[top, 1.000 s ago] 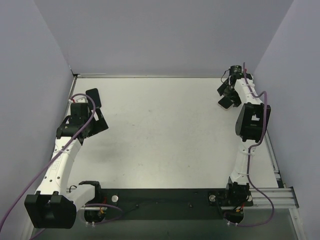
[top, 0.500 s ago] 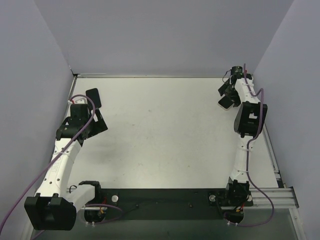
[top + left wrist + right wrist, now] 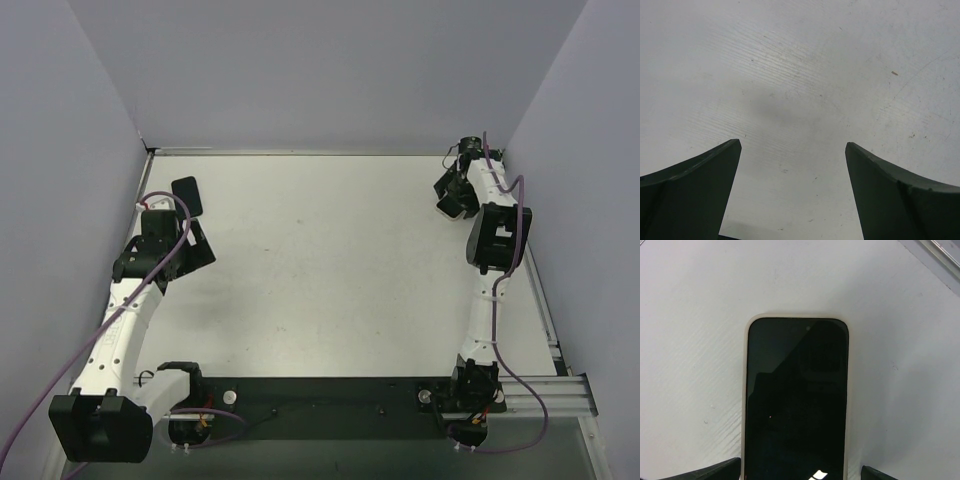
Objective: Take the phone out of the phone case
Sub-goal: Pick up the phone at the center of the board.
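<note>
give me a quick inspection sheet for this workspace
surface: white table, faint scratches and specks
job's things: phone flat, dark screen up, inside its pale case; partly visible in the top view
clutter: dark, flat, phone-like object at the back left
grippers: left gripper open over bare table; right gripper open, a finger either side of the phone's near end
cables: purple cables run along both arms, off the work area
surroundings: plain walls on three sides; metal rail near right

Overhead camera looks down; wrist cameras sit close above the table (image 3: pixel 320 260).
</note>
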You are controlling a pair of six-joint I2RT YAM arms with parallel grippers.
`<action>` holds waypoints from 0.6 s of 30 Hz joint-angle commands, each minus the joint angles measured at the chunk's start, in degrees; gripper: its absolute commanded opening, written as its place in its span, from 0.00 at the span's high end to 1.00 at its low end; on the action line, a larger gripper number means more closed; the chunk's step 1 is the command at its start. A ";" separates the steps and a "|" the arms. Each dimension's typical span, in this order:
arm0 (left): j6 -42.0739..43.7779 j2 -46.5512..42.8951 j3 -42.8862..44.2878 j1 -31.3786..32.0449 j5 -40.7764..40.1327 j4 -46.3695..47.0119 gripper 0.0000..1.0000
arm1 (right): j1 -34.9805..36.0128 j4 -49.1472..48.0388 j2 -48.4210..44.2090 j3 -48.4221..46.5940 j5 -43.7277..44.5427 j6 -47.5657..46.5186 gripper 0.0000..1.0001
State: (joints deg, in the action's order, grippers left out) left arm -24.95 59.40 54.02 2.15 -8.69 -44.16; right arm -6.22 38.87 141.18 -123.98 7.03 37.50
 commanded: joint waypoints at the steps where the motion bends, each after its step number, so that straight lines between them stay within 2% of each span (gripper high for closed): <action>1: -0.10 -1.65 0.12 0.04 0.07 0.22 0.03 | 0.68 3.84 -0.03 -1.00 -0.61 -2.16 0.09; 5: -0.01 -2.09 -0.05 0.04 0.25 -0.05 0.03 | 0.86 4.11 0.06 -0.73 -1.31 -3.22 0.18; 8: -0.10 -2.35 -0.23 0.04 0.43 -0.22 0.03 | 1.21 4.11 -0.82 0.58 -1.49 -4.27 0.33; 9: -0.10 -2.44 -0.23 0.04 0.60 -0.05 0.03 | 1.12 4.11 -1.78 2.06 -1.75 -4.62 0.43; 11: -0.01 -2.44 -0.32 0.04 0.86 0.13 0.03 | 1.21 4.02 -2.93 3.57 -2.71 -4.89 0.52; 12: 0.08 -2.18 -0.32 0.04 0.78 0.04 0.03 | 1.12 3.84 -4.24 4.62 -4.11 -5.06 0.61; 16: -1.50 -0.51 0.56 -0.04 2.26 0.91 0.03 | 1.65 1.56 -9.60 12.34 -6.58 -5.68 0.75; 18: -2.38 0.71 0.82 -0.04 4.37 2.75 0.03 | 2.26 -0.89 -14.33 19.37 -10.27 -6.03 0.81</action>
State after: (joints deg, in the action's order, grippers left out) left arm -25.45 58.54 53.80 2.15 -7.73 -44.16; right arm -5.52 35.44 135.33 -113.60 3.03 33.08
